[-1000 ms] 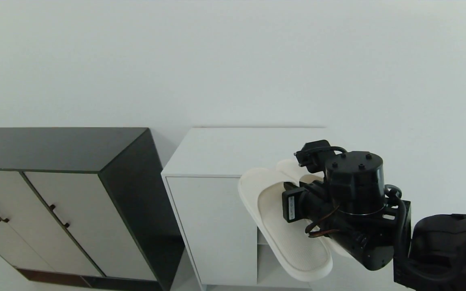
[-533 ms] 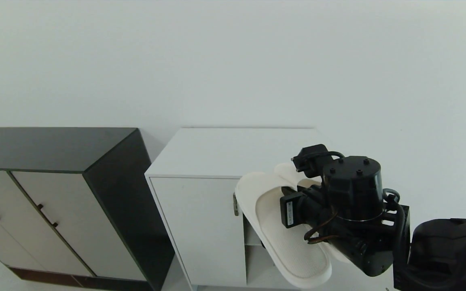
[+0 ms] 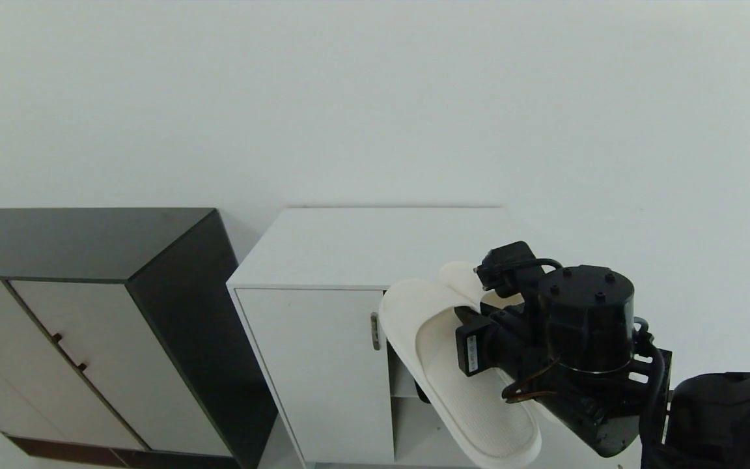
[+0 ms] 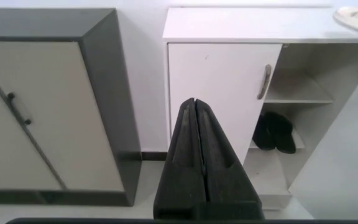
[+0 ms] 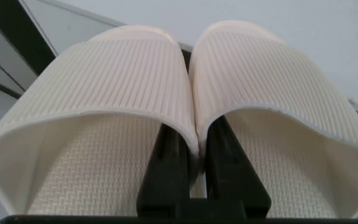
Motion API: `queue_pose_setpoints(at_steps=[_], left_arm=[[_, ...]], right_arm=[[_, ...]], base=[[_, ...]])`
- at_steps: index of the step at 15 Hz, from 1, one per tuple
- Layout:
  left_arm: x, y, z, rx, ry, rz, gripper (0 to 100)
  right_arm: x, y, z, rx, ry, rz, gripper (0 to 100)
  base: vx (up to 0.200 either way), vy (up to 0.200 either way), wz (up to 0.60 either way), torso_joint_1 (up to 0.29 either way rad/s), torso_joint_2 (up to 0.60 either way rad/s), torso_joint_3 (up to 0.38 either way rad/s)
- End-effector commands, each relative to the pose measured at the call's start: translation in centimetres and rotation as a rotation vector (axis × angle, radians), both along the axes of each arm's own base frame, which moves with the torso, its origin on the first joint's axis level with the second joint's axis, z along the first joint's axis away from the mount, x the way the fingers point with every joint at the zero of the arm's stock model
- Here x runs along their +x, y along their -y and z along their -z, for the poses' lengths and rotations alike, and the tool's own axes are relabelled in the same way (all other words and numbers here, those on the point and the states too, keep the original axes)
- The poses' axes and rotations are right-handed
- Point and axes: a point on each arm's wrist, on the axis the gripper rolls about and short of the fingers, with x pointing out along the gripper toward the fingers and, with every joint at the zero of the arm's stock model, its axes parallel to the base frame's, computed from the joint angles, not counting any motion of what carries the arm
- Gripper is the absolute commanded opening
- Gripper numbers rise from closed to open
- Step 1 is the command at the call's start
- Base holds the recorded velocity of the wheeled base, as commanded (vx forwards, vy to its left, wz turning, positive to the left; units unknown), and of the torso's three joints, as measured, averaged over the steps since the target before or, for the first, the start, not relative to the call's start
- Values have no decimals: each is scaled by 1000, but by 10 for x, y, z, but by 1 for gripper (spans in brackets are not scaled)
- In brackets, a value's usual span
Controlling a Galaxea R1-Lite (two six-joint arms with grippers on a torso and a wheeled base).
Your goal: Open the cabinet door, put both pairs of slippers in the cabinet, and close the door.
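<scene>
Before open cabinet (image 3: 381,247): right tool (image 5: 196,155) clamped on cream slippers (image 5: 135,87).

1. The right arm (image 3: 586,345) is raised at the robot's right side, with its wrist reaching forward and toward its left.
2. The right gripper (image 5: 196,163) has its fingers drawn close, one inside each shoe of a pair of slippers (image 5: 135,87), pinching their adjoining inner walls.
3. The left gripper (image 4: 195,107) points forward, its fingers pressed flat together with nothing between them.
</scene>
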Motion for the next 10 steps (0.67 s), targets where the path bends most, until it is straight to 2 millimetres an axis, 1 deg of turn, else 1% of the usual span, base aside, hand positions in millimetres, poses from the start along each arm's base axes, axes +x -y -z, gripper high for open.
queue_pose_setpoints(at_steps=[1,5,10], left_arm=[[0,0,0,1,-1,1,0],[0,0,0,1,-1,1,0],[0,0,0,1,-1,1,0]], right_arm=[[-1,2,8,-38,-9,-4,0],[2,-1,11,-18,17,-11,0],[0,0,12,-11,9,-44,0]], base=[[0,0,0,0,0,0],[0,0,0,0,0,0],[0,0,0,0,0,0]])
